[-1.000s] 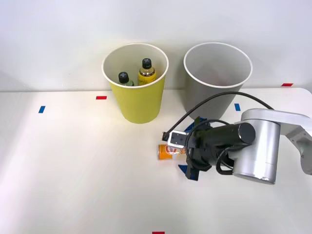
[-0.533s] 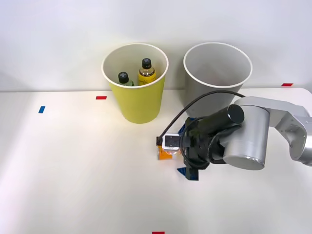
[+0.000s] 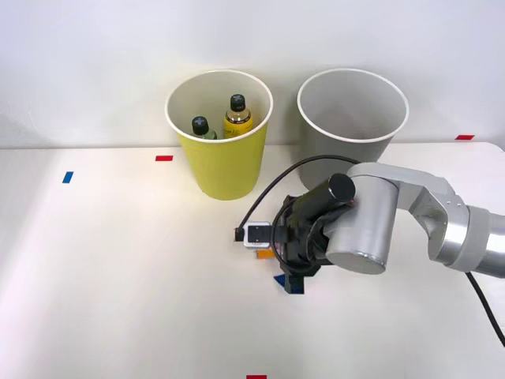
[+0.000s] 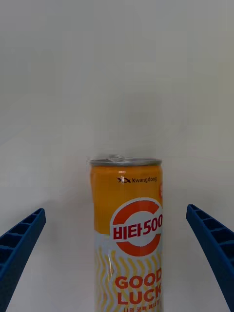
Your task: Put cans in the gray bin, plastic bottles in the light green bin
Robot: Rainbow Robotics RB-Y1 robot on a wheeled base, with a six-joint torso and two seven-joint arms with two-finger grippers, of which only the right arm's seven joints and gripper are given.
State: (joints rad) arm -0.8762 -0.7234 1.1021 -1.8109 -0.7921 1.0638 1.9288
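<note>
The right arm's jaws stood wide open astride the orange can, lying on the table near its middle, gripping nothing.

A plain white wall behind; a white table with small red and blue tape marks.

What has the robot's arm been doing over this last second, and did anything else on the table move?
The right hand slid toward the robot's left over the orange can, now mostly covering it in the front view, fingers open either side, not gripping. The can, both bottles in the light green bin and the gray bin stayed put.
</note>
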